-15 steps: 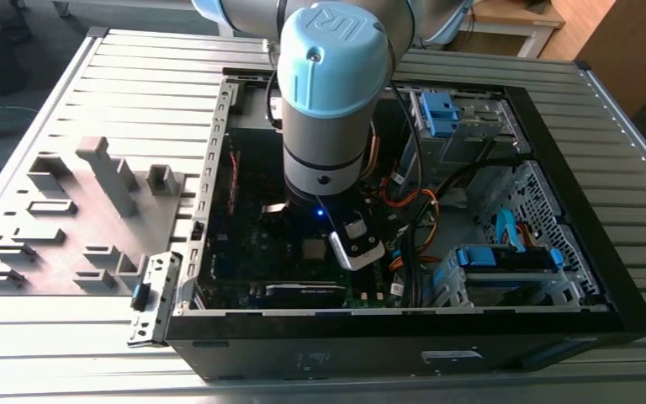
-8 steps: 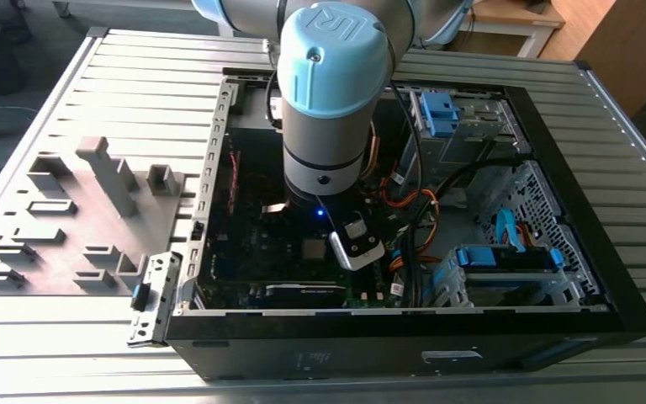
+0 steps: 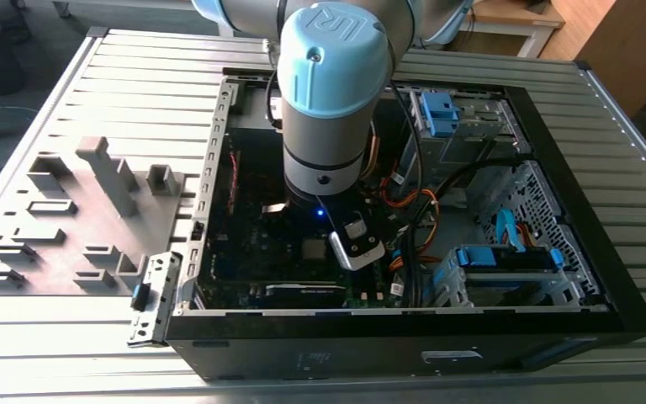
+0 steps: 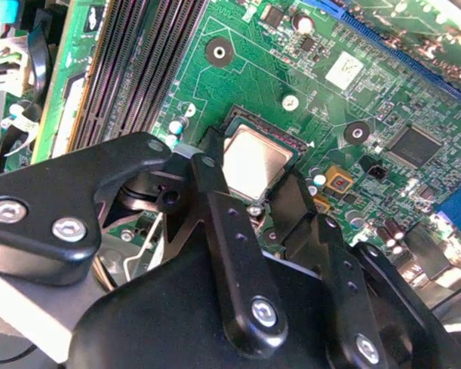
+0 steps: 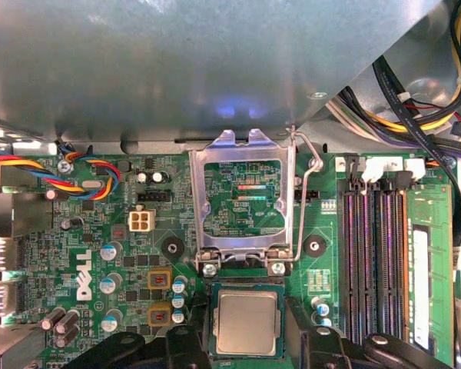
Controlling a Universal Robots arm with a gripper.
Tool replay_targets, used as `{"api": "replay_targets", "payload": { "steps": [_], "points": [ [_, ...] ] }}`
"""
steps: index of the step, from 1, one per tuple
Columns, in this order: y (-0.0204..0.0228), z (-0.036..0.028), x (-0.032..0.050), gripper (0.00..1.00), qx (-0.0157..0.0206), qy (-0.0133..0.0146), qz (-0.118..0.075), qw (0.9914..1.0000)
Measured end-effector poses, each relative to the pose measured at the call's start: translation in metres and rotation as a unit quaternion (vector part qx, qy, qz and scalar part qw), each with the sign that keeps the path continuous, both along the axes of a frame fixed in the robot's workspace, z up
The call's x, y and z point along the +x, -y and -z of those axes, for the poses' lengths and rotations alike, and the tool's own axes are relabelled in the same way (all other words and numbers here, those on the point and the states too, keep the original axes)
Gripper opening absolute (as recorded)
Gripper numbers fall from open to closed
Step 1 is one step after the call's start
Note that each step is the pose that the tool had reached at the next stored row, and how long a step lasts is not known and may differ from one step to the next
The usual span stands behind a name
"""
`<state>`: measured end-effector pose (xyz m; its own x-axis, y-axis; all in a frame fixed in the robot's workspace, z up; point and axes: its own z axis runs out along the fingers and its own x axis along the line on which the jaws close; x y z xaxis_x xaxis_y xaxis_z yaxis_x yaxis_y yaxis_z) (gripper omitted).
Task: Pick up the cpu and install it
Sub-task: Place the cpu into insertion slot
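The arm [image 3: 323, 101] reaches from above into the open computer case [image 3: 413, 349]. The case lies on its side on the desk [image 3: 132, 59], so that the motherboard [image 5: 84, 231] faces upward and can be worked on from the top. The hand [image 5: 250, 332] hangs low over the board. Its two black fingers [image 5: 306, 338] are spread, one on each side of the socket [image 5: 246, 289]. The cpu [image 5: 247, 321] lies between them, with its silver-grey top upward.

In both wrist views a narrow strip of the socket's dark edge shows between each finger and the chip. From this I judge that the hand does not pinch the chip. The cpu seems to sit flat in the socket, its edges parallel to the socket's border.

The metal retention frame [image 5: 246, 146] stands folded open just beside the socket, and its wire lever [image 5: 300, 215] is up as well. This leaves the socket free from above. The fingers take the two sides where the frame has no hinge, probably because only there is room for them.
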<state>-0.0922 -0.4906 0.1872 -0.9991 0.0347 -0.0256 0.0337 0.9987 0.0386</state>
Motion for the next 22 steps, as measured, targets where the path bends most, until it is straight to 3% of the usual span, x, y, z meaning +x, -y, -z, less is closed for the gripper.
{"api": "replay_targets", "payload": {
  "steps": [2, 3, 22],
  "points": [
    [-0.0001, 0.0003, 0.0002, 0.50, 0.0002, 0.0004, 0.000, 1.00000],
    [-0.0001, 0.0003, 0.0002, 0.56, 0.0003, 0.0002, 0.000, 1.00000],
    [0.0001, 0.0001, -0.0031, 0.56, 0.0001, 0.0001, -0.007, 0.99997]
  ]
}}
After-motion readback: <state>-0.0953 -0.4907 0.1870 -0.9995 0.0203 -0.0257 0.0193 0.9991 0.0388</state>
